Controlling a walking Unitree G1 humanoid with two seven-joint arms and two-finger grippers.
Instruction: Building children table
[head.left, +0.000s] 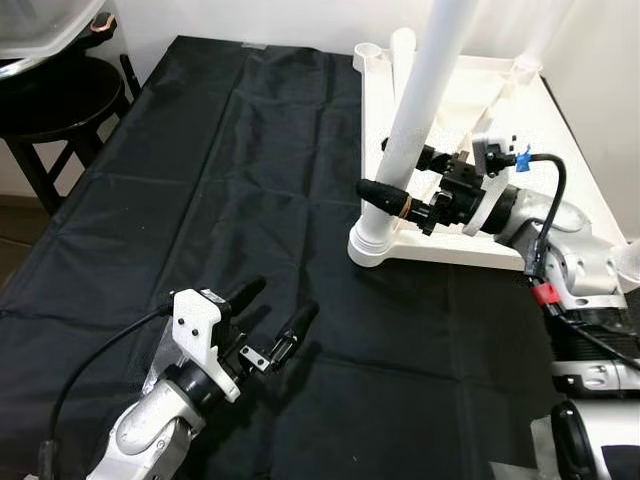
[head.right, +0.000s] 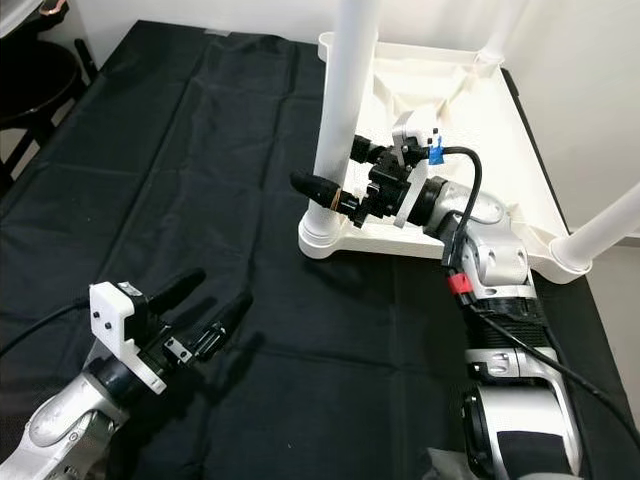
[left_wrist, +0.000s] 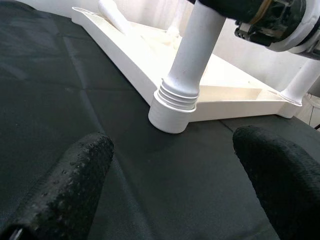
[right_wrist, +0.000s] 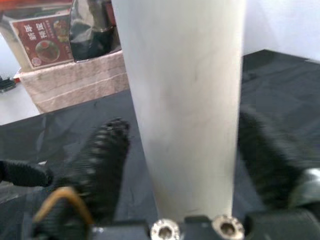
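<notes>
The white tabletop lies upside down on the black cloth, far right. The right gripper holds its fingers open around the white table leg standing in the tabletop's near-left corner socket. The left gripper hovers over the cloth, near left, fingers spread, holding nothing

A home room: a black cloth covers a table, with a dark stool and white wall beside it.

White tabletop upside down on black cloth — white leg upright in its corner socket
</notes>
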